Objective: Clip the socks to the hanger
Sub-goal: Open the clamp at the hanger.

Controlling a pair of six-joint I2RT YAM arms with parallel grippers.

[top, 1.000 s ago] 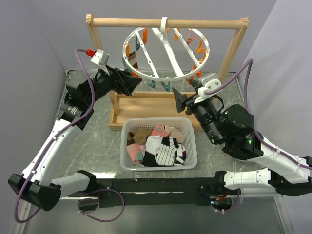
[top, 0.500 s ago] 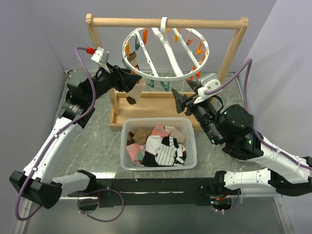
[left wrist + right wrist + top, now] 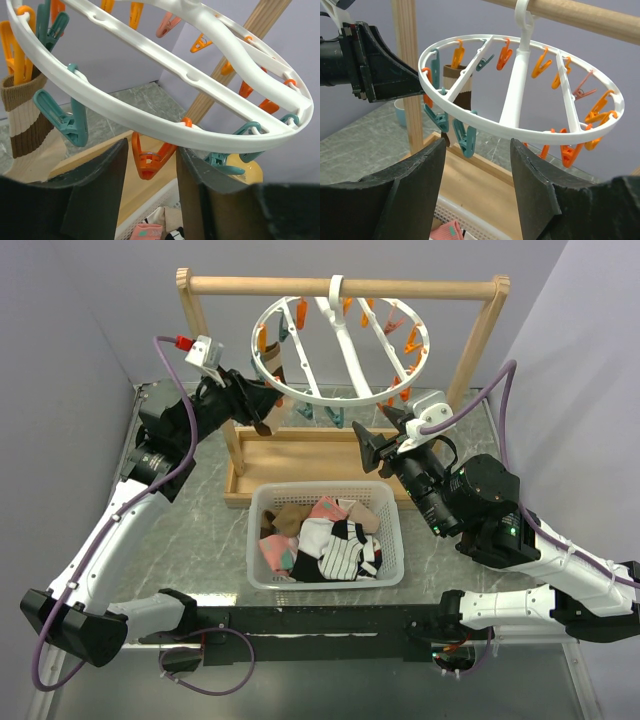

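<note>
**top external.** the hanger (image 3: 338, 335) hangs by its hook from the crossbar of the wooden frame (image 3: 260, 285), at the far middle of the table, so its pegs dangle free below the ring. the loose socks (image 3: 325, 535) lie heaped in a white basket (image 3: 255, 578) between the two arms, near the bases. the left gripper (image 3: 262, 410) is raised to the ring's left edge, and the right gripper (image 3: 380, 423) faces the ring from the lower right, apart from it.

**left wrist.** the left gripper (image 3: 150, 150) stands with its jaws apart, one finger on each side of an orange peg (image 3: 150, 162) under the hanger (image 3: 150, 125). whether the pads touch the peg cannot be told. this placement looks meant for squeezing the peg open. a brown-and-cream striped sock (image 3: 22, 115) hangs from another orange peg at the left, cuff uppermost.

**right wrist.** the right gripper (image 3: 477, 150) has its jaws apart with nothing between them. it points at the hanger (image 3: 515, 85) from below, probably waiting to bring or steady a sock. the hanger is a white round ring with wavy crossbars, tilted slightly, and orange and teal pegs are spaced around it. the striped sock (image 3: 456, 82) is the only sock seen clipped on. the other pegs in view hang empty.
</note>
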